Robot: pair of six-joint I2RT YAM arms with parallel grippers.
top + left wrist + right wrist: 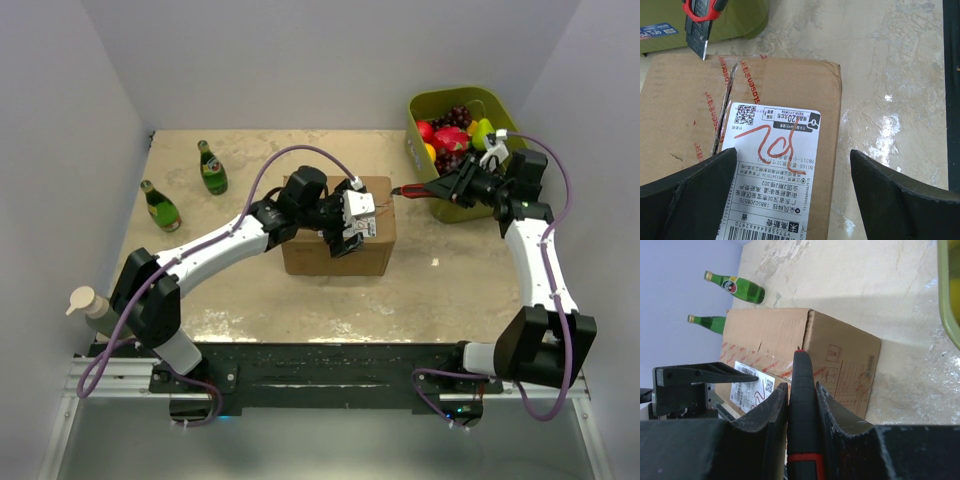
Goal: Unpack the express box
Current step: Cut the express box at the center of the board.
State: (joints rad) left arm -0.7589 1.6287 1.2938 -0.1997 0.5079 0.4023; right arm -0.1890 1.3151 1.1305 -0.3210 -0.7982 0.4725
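Boxes: one express box point(338, 245) | bottles point(160, 207): two | left gripper point(794, 200) spread wide | right gripper point(801, 388) clamps one cutter point(701, 15)

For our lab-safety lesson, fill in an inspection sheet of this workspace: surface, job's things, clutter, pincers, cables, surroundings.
Surface: beige table, mottled and stained.
Job's things: cardboard box, flaps down, label on top, taped seam looks partly slit; knife blade tip at the box's edge, contact unclear.
Clutter: two green bottles standing far left; green tub of fruit far right.
Pincers: left pincer open above the label; right pincer shut on the knife.
Cables: left purple cable arches over the box; right purple cable loops near the tub.
Surroundings: plain pale walls on three sides.
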